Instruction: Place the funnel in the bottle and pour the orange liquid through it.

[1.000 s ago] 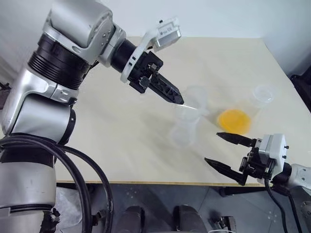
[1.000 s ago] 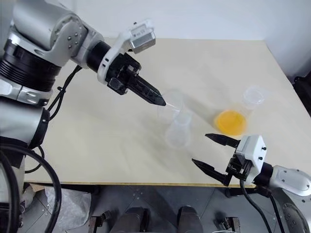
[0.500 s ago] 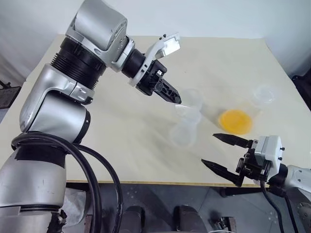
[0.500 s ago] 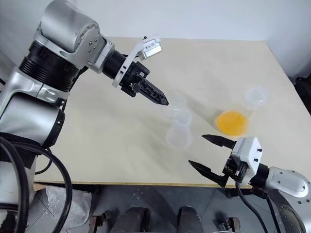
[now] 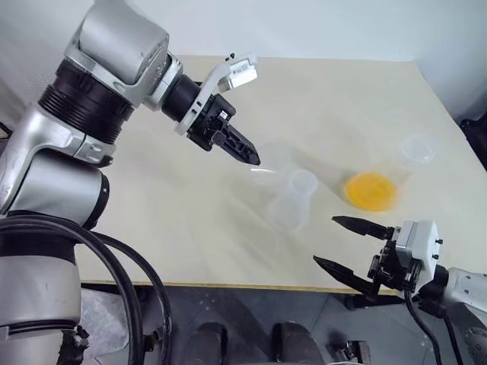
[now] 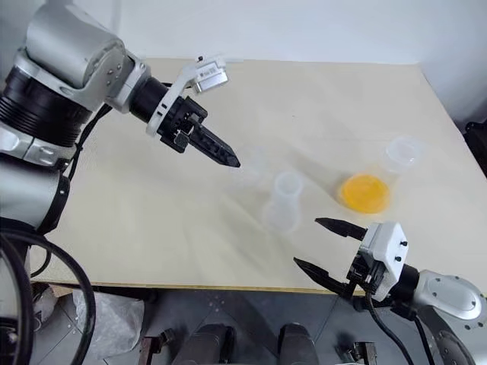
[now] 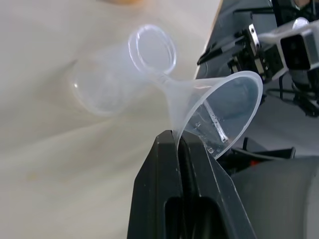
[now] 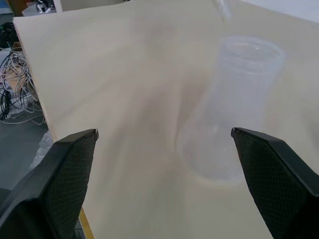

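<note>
Beige table (image 5: 190,220), empty bottle (image 5: 293,201), orange liquid (image 5: 368,190) in second flask (image 5: 396,171), left fingers (image 7: 172,174) pinching funnel (image 7: 219,117), right fingers (image 5: 358,224) wide.

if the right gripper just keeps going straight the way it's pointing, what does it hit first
Most likely the bottle. It stands upright on the table, right of centre, towards the right-hand finger of the right gripper in the wrist view. Nothing seems to lie between them, though depth is hard to judge.

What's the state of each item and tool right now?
funnel: pinched at its rim by the left tool, off the table, not in the bottle
bottle: upright, empty, mouth open
orange liquid: inside the other flask on the table, unpoured
left tool: shut on the funnel
right tool: open, empty, at the near table edge
</note>
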Available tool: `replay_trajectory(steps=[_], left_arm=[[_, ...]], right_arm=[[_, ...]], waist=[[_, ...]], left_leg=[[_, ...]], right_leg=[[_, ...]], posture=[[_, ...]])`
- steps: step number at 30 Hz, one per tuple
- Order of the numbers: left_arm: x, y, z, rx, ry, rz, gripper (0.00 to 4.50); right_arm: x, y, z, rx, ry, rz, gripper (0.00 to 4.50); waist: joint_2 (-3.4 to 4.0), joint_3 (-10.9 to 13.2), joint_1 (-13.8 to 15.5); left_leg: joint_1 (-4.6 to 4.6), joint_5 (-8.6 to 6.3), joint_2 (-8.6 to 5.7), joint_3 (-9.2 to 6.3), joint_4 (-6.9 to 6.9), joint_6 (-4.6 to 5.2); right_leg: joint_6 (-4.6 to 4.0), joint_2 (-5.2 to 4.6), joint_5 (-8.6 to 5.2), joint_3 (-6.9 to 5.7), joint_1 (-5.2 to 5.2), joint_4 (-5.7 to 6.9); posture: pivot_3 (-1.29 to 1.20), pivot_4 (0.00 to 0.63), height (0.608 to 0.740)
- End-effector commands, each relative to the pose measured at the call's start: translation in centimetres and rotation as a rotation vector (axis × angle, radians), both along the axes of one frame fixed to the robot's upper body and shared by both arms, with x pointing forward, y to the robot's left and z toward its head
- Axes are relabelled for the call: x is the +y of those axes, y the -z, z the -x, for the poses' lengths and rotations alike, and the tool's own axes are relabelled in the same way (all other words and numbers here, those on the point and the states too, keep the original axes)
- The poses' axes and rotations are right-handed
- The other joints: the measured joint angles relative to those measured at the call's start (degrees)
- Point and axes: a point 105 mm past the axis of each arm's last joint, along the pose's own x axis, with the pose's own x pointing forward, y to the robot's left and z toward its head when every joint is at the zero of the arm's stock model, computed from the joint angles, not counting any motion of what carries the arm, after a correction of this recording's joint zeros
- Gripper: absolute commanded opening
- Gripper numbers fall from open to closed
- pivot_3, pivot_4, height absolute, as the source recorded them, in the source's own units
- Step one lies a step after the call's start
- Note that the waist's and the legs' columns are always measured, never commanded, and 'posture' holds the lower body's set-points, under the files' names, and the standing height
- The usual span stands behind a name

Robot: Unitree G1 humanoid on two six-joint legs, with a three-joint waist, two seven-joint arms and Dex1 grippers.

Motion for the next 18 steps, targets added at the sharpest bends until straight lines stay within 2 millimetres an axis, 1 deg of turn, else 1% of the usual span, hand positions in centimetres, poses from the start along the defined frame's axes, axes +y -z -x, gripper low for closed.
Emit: replay_trajectory(steps=[1,6,10,18], left_arm=[[-0.2,-0.9,1.2,-0.049,0.093,0.019,0.07],[0.5,-0.9,1.9,-0.078,0.151,0.02,0.07],[0.7,-0.8,1.9,-0.087,0.154,0.018,0.07],[-0.1,-1.4,0.9,-0.138,0.14,0.053,0.07]], right_arm=[[0.3,-0.6,0.4,-0.041,-0.006,-0.007,4.5],[0.2,-0.4,0.5,-0.038,0.0,-0.004,4.5],[0.3,-0.3,0.6,-0.038,0.003,-0.002,4.5],[0.1,-0.2,0.7,-0.037,0.014,0.001,4.5]], waist=[[0.0,0.0,-0.14],[0.0,0.0,-0.5],[0.01,0.0,-0.46],[0.0,0.0,-0.33]], left_leg=[[0.0,0.0,0.0,0.01,-0.01,0.0],[0.0,0.0,0.03,0.02,0.0,-0.01],[0.0,0.0,0.04,0.02,0.02,-0.01],[0.0,0.0,0.0,0.01,0.06,0.01]], right_leg=[[0.0,0.0,0.0,0.0,-0.01,0.0],[0.0,0.03,0.0,0.0,-0.01,0.0],[0.0,0.04,0.0,0.0,0.0,0.01],[0.0,0.02,0.0,-0.01,0.03,0.01]], posture=[[0.0,0.15,0.74],[0.0,0.15,0.74],[0.0,0.15,0.74],[0.0,0.15,0.74]])
